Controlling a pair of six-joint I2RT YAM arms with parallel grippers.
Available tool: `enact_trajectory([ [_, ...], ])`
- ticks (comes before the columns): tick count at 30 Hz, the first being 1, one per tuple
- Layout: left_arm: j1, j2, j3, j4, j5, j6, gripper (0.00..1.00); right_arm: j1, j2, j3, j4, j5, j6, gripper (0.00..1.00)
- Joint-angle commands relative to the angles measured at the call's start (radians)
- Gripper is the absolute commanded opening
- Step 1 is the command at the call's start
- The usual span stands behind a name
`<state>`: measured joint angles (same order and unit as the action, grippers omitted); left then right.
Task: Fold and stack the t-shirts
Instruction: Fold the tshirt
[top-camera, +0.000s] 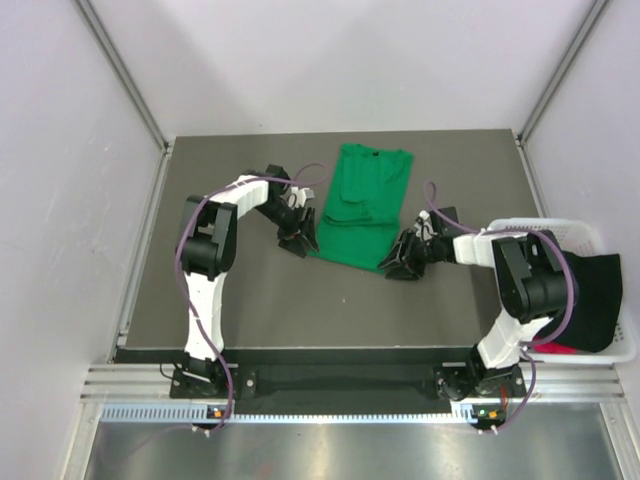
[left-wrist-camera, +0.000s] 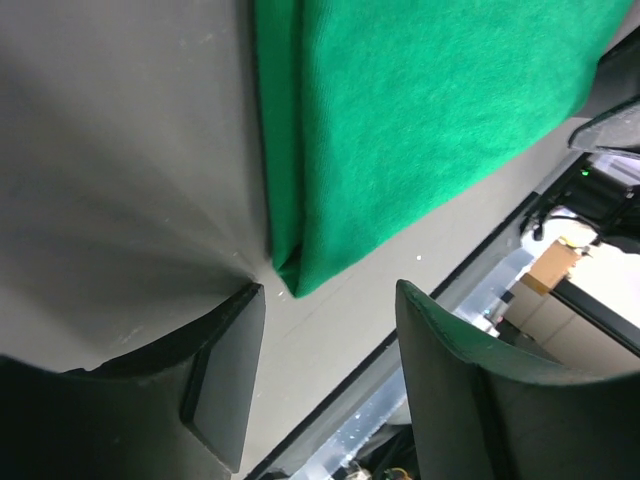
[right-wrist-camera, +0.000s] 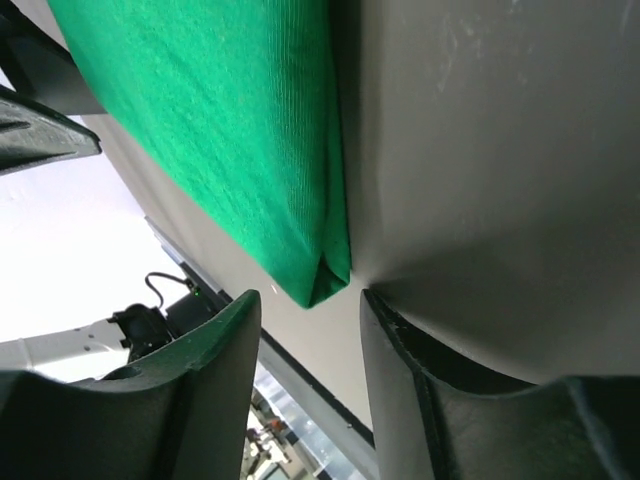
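Presently, we note the bright green short-sleeved cotton t-shirt (top-camera: 362, 205) lying flat on the dark grey table (top-camera: 250, 310), nearer its far edge than its near one and about midway between left and right. Its sides look folded inward, so it reads as a long strip with the collar toward the far edge. The left gripper (top-camera: 297, 240) sits low at the strip's near-left corner and the right gripper (top-camera: 400, 262) at its near-right corner. In both wrist views the jaws stand apart with the doubled hem corner just ahead of the gap. Neither has hold of cloth. At the table's right edge a white plastic slatted basket (top-camera: 600, 232) carries a black tee (top-camera: 595, 300) draped over its side and a bunched red one (top-camera: 560, 349) below it, both unfolded. We judge the job early. The lengthwise folds on the green shirt appear done, while its crosswise fold remains. The other two tees are untouched and no stack exists yet. The next step likely calls for pinching both near corners and carrying them toward the collar.
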<state>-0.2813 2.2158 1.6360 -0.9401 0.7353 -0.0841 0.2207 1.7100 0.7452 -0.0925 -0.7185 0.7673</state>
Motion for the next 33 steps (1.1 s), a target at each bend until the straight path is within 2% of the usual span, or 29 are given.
enact_trajectory([
  [1,-0.012,0.042,0.024,0.009,-0.010,0.012,0.59,0.008,0.022,0.034,0.037,0.016,0.009,0.44],
  [6,-0.010,0.056,0.033,0.009,-0.011,0.009,0.56,0.014,0.046,0.046,0.057,0.016,0.017,0.41],
  [12,-0.013,0.085,0.051,0.014,0.010,0.004,0.46,0.026,0.074,0.060,0.080,-0.002,0.027,0.34],
  [13,-0.013,0.088,0.051,0.014,0.013,0.006,0.42,0.028,0.076,0.062,0.085,-0.002,0.026,0.31],
  [14,-0.013,0.093,0.053,0.017,0.019,0.004,0.38,0.029,0.077,0.062,0.086,-0.007,0.027,0.18],
  [16,-0.013,0.093,0.054,0.023,0.024,0.000,0.25,0.032,0.077,0.059,0.115,-0.012,0.032,0.01],
  [18,-0.013,0.088,0.058,0.029,0.033,-0.002,0.04,0.031,0.071,0.056,0.123,-0.018,0.036,0.00],
  [19,-0.013,0.085,0.064,0.030,0.033,-0.002,0.00,0.031,0.059,0.056,0.120,-0.024,0.035,0.00],
  [26,-0.015,-0.054,0.108,0.047,0.068,-0.009,0.00,-0.009,-0.102,0.074,0.005,-0.079,-0.031,0.00],
  [33,-0.032,-0.198,0.166,0.041,0.081,-0.008,0.00,-0.144,-0.254,0.094,-0.165,-0.136,-0.158,0.00],
])
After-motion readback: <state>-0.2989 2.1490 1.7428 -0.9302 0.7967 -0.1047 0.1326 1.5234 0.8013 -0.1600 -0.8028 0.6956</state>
